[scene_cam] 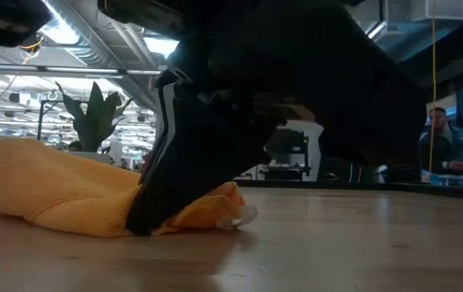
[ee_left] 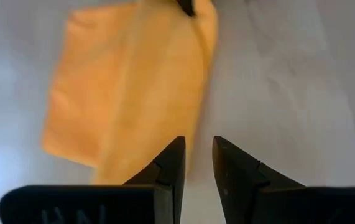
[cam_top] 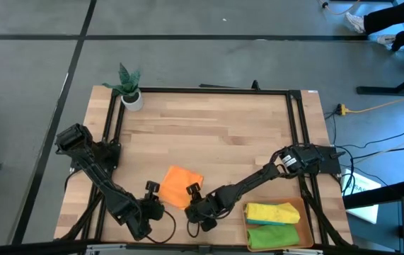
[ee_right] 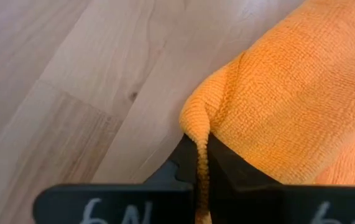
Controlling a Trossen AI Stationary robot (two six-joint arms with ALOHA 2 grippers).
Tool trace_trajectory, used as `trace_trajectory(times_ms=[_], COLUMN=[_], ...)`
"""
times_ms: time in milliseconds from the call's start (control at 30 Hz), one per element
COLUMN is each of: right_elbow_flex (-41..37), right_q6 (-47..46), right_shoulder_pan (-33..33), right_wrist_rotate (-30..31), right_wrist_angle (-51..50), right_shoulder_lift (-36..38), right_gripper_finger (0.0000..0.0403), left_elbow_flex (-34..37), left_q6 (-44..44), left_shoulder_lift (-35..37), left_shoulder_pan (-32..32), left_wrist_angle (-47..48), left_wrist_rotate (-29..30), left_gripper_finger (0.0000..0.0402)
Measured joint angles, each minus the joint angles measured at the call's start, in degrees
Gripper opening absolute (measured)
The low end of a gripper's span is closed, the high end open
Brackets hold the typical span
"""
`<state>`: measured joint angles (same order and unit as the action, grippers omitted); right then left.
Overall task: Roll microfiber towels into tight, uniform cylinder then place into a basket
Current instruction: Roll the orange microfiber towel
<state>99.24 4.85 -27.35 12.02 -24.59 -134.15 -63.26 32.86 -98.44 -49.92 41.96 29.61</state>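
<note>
Plainly, the risks gather round the orange towel (cam_top: 181,185), which lies loosely folded on the wooden table (cam_top: 216,134), near its front edge and well left of the basket (cam_top: 304,212).

Left of the towel, the left gripper (cam_top: 150,186) hovers just beside the cloth's near edge, its fingers a little apart and holding nothing. If it comes down late or off the edge, the roll would probably start crooked.

At the towel's right corner, the right gripper (ee_right: 197,163) is clenched on a thin ridge of fabric. So slight a pinch could slip out when pulled, or drag the whole cloth across the table and undo its fold; a lift might open the fold into loose flaps rather than a tight cylinder.

Right of the towel, the basket holds a yellow towel (cam_top: 271,212) and a green towel (cam_top: 272,234), rolled, side by side, with a teal one beneath the yellow. A slack orange roll may not fit beside them.

Counted: four towels, the teal one barely in view; one basket; two grippers; one potted plant (cam_top: 129,88), far behind the towel.
</note>
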Motion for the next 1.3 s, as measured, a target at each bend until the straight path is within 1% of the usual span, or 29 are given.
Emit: trace_trajectory(times_ms=[67,233,467,667,833,967,1100,1200,1300], right_elbow_flex=[0.91,2.77,2.95,2.97,2.98,2.98,2.99,2.98,2.99], right_q6=[0.10,-0.85,-3.08,-3.04,-3.08,-3.18,-3.93,-4.68,-4.73], right_shoulder_pan=[0.03,0.00,1.10,1.43,1.77,1.90,1.90,2.00,2.05], right_wrist_rotate=[-1.35,-6.21,-10.51,-10.64,-10.89,-10.89,-10.87,-10.87,-10.87], right_wrist_angle=[-0.72,-1.77,-2.23,-2.35,-2.26,-2.10,-2.02,-2.03,-2.07], right_shoulder_lift=[-0.11,-0.33,-0.33,-0.31,-0.26,-0.26,-0.24,-0.24,-0.22], right_gripper_finger=[0.0012,0.0012,0.0012,0.0012,0.0012,0.0012,0.0012,0.0013,0.0012], left_elbow_flex=[0.00,0.00,0.00,-0.01,0.00,0.00,-0.02,-0.02,-0.02], left_q6=[-1.55,-1.73,-0.24,2.38,0.63,-0.37,-0.42,-0.22,-0.46], left_shoulder_lift=[0.00,0.00,0.00,-2.60,-7.56,-9.98,-10.27,-10.25,-10.25], left_shoulder_pan=[0.03,0.59,-0.83,-3.54,-3.69,-3.23,-2.97,-2.98,-2.97], left_wrist_angle=[0.08,1.30,0.57,-0.31,-0.38,0.02,1.72,3.51,3.83], left_wrist_rotate=[1.84,1.98,-0.23,-0.21,-0.02,0.88,1.46,4.22,5.64], left_gripper_finger=[0.0071,0.0071,0.0071,0.0071,0.0071,0.0071,0.0071,0.0071,0.0071])
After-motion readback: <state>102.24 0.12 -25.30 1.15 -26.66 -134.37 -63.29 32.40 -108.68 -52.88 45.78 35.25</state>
